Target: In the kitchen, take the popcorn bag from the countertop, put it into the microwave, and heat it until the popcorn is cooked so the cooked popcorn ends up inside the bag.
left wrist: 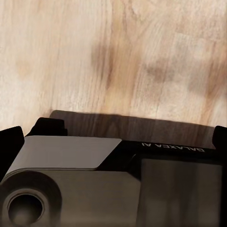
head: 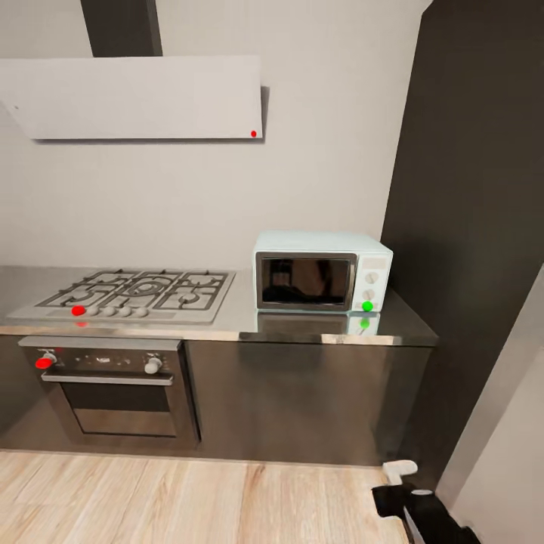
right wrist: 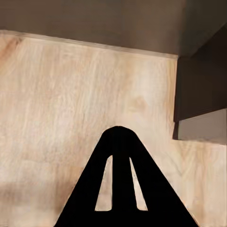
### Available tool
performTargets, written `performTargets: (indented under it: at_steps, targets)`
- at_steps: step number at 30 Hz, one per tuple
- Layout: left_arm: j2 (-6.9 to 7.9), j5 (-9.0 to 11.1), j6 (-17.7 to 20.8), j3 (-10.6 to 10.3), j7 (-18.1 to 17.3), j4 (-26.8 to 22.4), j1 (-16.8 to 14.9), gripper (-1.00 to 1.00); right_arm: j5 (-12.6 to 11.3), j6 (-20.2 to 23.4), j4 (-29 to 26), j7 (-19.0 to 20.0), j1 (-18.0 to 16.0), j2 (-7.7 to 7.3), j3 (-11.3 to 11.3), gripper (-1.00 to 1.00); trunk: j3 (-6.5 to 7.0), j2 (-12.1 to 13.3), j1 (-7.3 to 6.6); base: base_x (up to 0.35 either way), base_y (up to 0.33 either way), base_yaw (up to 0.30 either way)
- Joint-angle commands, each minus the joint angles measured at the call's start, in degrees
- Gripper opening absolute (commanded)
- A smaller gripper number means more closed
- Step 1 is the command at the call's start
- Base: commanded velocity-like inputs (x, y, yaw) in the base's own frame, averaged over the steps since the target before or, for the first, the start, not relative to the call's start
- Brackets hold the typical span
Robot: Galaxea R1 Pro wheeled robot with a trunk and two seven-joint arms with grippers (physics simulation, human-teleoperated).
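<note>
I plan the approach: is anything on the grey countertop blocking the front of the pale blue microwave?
Nothing visible stands before the small pale blue microwave on the grey reflective countertop; its dark-framed glass door is closed.

The countertop (head: 317,332) is grey and slightly reflective, running along the wall above dark cabinet fronts (head: 302,400). The microwave (head: 323,272) stands on it toward its right end, door closed, with a green light lit at the lower corner of its control panel and mirrored in the worktop. A steel hob (head: 132,295) is set into the countertop to the microwave's left, apart from it. The wood floor (right wrist: 71,104) lies beyond the right gripper's (right wrist: 121,142) closed jaws, meeting the cabinet base.
</note>
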Motion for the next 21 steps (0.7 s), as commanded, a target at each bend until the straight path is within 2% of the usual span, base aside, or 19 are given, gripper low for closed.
performTargets:
  at_steps: [1, 2, 4, 6, 8, 11, 14, 18, 19, 21]
  targets:
    - [-0.02, 0.46, -0.16, -0.49, 0.11, 0.04, -0.03, 1.00, 0.67, -3.25, 8.76, 0.62, -0.07, -0.37, -0.51, -1.00, -0.05, -0.04, -0.01, 0.000, 0.000, 0.000]
    - [-0.02, 0.47, -0.16, -0.49, 0.14, 0.04, -0.03, 1.00, 0.68, -5.00, 12.10, 0.49, -0.07, -0.47, -0.52, -1.00, -0.05, -0.04, -0.01, 0.000, 0.000, 0.000]
    - [-0.02, 0.43, -0.16, -0.49, 0.14, 0.04, -0.03, 1.00, 0.78, -11.16, 22.63, -0.07, -0.07, -0.90, -0.52, -1.00, -0.05, -0.04, -0.01, 0.000, 0.000, 0.000]
    - [-0.02, 0.40, -0.16, -0.53, 0.12, 0.04, -0.03, 1.00, 0.76, -15.49, 28.11, -0.29, 0.51, -2.55, -0.41, -1.00, -0.05, -0.04, -0.01, 0.000, 0.000, 0.000]
    - [-0.05, 0.39, -0.16, -0.54, 0.12, 0.04, -0.03, 1.00, 0.53, -17.57, 29.48, -0.35, 4.68, -4.66, -0.44, -1.00, -0.05, -0.04, -0.01, 0.000, 0.000, 0.000]
    - [-0.02, 0.46, -0.16, -0.50, 0.34, 0.04, -0.03, 1.00, 0.15, -20.95, 29.94, -0.44, 10.77, -6.52, -0.72, -1.00, -0.05, -0.04, -0.01, 0.000, 0.000, 0.000]
    - [-0.02, 0.47, -0.16, -0.49, 0.44, 0.04, -0.03, 1.00, 0.08, -21.79, 29.99, -0.46, 14.18, -7.01, -0.79, -1.00, -0.05, -0.04, -0.01, 0.000, 0.000, 0.000]
    - [-0.02, 0.48, -0.16, -0.49, 0.46, 0.04, -0.03, 1.00, -0.54, -25.06, 30.04, -0.46, 19.63, -6.83, -1.01, -1.00, -0.05, -0.04, -0.01, 0.000, 0.000, 0.000]
    - [7.63, -0.67, -0.19, -0.93, 0.64, -0.75, -0.03, 1.00, -5.55, -25.13, 29.26, -2.31, 20.76, -1.52, -0.72, -1.00, -0.05, -0.04, -0.01, 0.000, 0.000, 0.000]
    - [7.63, -0.67, -0.22, -0.93, 0.64, -0.75, -0.03, 1.00, -5.55, -25.14, 29.25, -2.31, 20.76, -1.50, -0.72, -1.00, -0.05, -0.04, -0.01, 0.000, 0.000, 0.000]
